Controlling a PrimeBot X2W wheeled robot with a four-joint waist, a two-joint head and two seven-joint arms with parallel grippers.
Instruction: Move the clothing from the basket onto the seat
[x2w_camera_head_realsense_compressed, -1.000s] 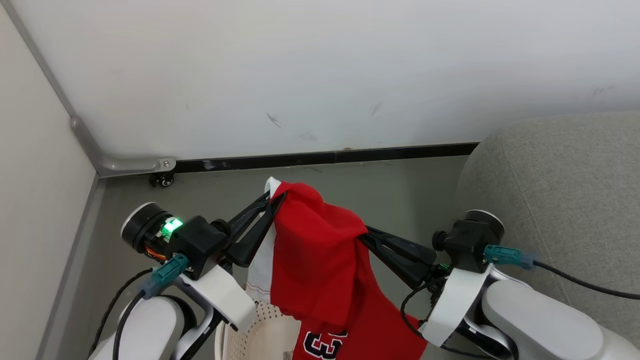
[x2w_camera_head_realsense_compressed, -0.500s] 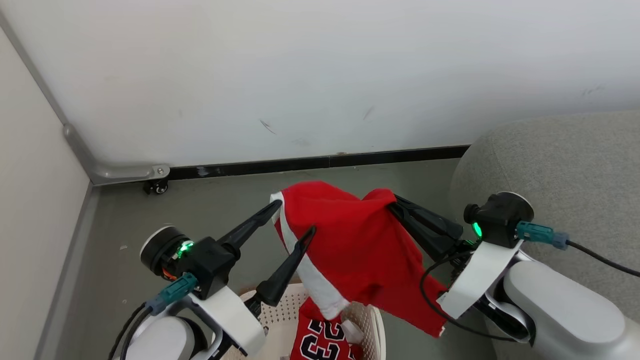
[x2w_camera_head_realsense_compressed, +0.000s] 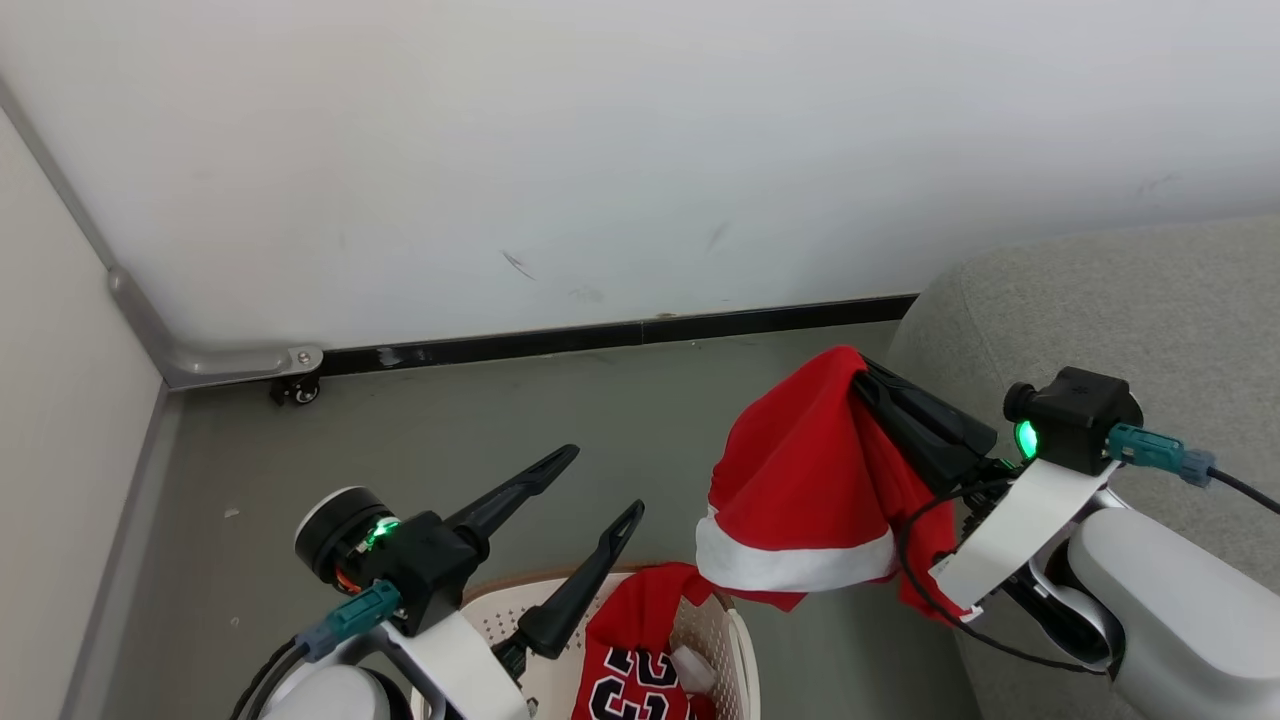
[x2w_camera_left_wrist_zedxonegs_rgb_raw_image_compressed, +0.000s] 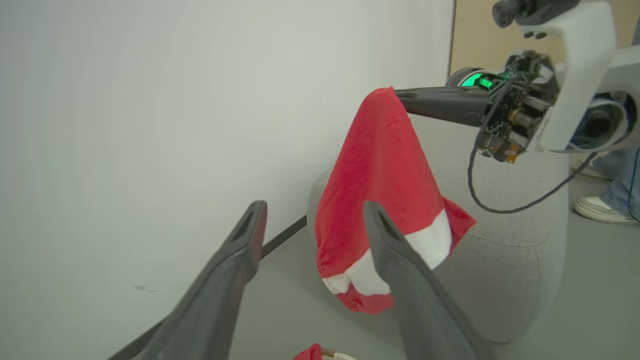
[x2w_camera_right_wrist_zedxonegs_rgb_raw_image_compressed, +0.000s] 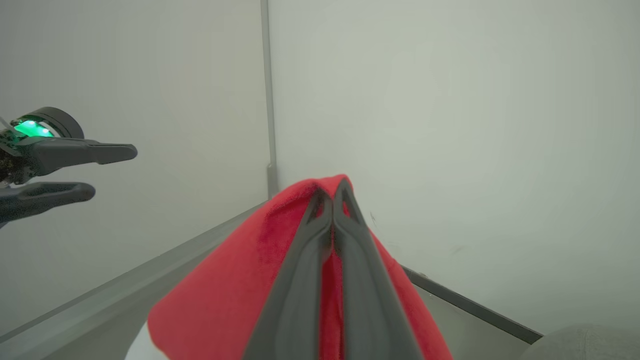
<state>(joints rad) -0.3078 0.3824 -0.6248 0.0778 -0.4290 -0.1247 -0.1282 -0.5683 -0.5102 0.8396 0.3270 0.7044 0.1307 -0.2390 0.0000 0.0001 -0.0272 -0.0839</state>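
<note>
**Robot's right jaws hold a red garment in the air beside a grey seat.**
The right jaws are pinched shut on the garment's top, and it hangs over the floor, just left of the seat. The left jaws stand wide and empty above a white basket, where a red numbered jersey lies. To place it well, I would carry it right until the white hem clears the seat's rounded edge, lower it, then let go; released early, it would likely slide off.
</note>
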